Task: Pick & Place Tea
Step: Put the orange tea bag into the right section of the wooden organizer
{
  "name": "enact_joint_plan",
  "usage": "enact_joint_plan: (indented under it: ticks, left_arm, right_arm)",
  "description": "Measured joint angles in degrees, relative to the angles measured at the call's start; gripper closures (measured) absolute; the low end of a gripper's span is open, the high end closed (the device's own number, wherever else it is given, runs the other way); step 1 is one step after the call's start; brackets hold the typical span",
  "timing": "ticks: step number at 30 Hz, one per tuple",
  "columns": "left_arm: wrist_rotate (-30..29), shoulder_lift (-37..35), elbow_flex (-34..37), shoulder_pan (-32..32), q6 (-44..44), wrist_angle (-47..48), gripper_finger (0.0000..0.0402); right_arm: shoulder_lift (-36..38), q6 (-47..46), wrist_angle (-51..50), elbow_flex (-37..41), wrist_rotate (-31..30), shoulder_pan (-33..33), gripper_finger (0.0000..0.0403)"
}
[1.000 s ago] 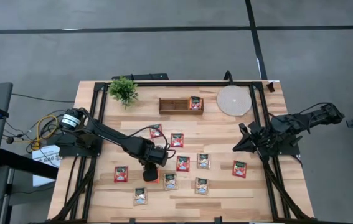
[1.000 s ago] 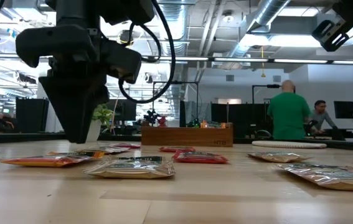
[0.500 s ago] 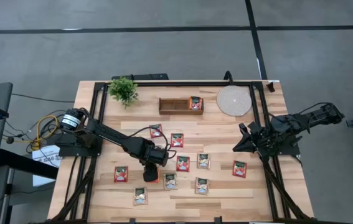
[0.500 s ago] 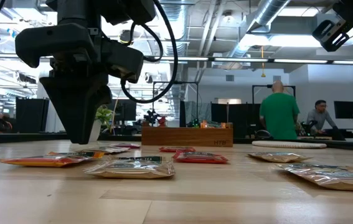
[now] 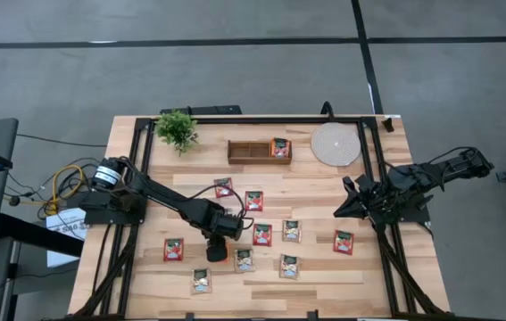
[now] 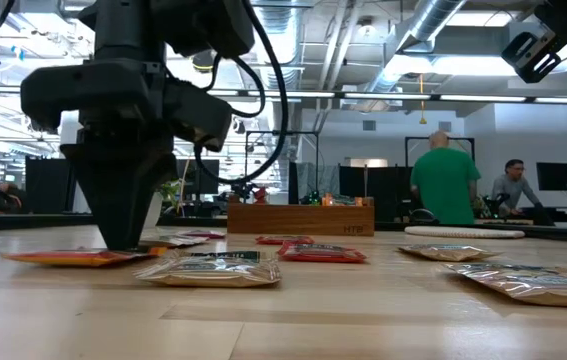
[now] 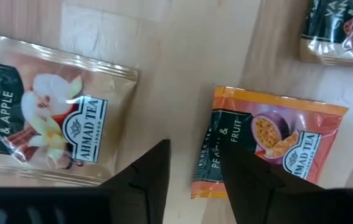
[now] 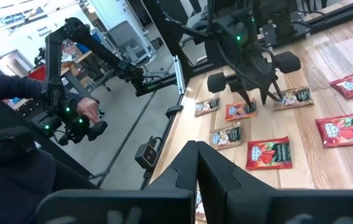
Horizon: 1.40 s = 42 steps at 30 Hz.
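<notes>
Several tea sachets, red and pale, lie flat on the wooden table [image 5: 324, 285]. An orange tea sachet [image 7: 276, 140] lies under my left gripper [image 7: 200, 150], which points down, open, its tips at sachet height [image 6: 123, 240]. One finger stands over the sachet's short end, the other over bare wood beside it. A pale sachet [image 7: 39, 124] lies to the other side. One red sachet [image 5: 279, 148] sits in the brown tray [image 5: 248, 152]. My right gripper [image 8: 195, 165] waits shut, raised at the table's right side [image 5: 346, 203]. My left gripper comes at the orange sachet's short end [image 7: 204, 180] from above, pointing down. Whether a finger touches it, I cannot tell. The sachet lies flat on the table.
A small plant [image 5: 178, 129] stands at the far left and a round pale disc [image 5: 335, 144] at the far right. Red sachets [image 5: 174, 249] and pale ones [image 5: 244, 259] lie close around my left gripper. People move in the room beyond the table.
My left gripper has sunk straight down onto the orange sachet's place, its tips now at table height, the gap between its fingers unchanged. The sachets have stayed where they lay.
</notes>
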<state>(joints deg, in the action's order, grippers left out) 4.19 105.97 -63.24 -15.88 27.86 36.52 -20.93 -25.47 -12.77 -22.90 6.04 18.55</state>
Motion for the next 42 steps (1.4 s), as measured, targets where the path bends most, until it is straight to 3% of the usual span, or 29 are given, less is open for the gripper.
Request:
enact_joint_plan:
  ticks: [8, 19, 24, 34, 42]
  left_arm:
    - [0.52, 0.22, -0.03, 0.02, 1.39, -0.18, 0.028]
    - [0.5, 0.3, 0.12, 0.13, 6.48, 0.22, 0.0389]
    - [1.83, 0.65, -1.86, 0.13, 7.73, 4.11, 0.0401]
    - [0.51, 0.63, -16.14, -0.94, 3.41, 18.97, 0.0401]
    - [-11.19, 0.5, -32.29, -0.86, -2.08, 24.54, 0.0402]
  right_arm:
    - [0.0, 0.0, 0.0, 0.0, 0.0, 0.0, 0.0403]
    - [0.0, -0.02, 0.01, 0.0, -0.02, 0.0, 0.0403]
    - [0.0, -0.02, 0.0, 0.0, -0.02, 0.0, 0.0403]
    - [0.0, -0.05, -0.01, 0.0, -0.98, 0.02, 0.0403]
    - [-0.08, -0.05, 0.12, 0.0, -10.51, -0.15, 0.0401]
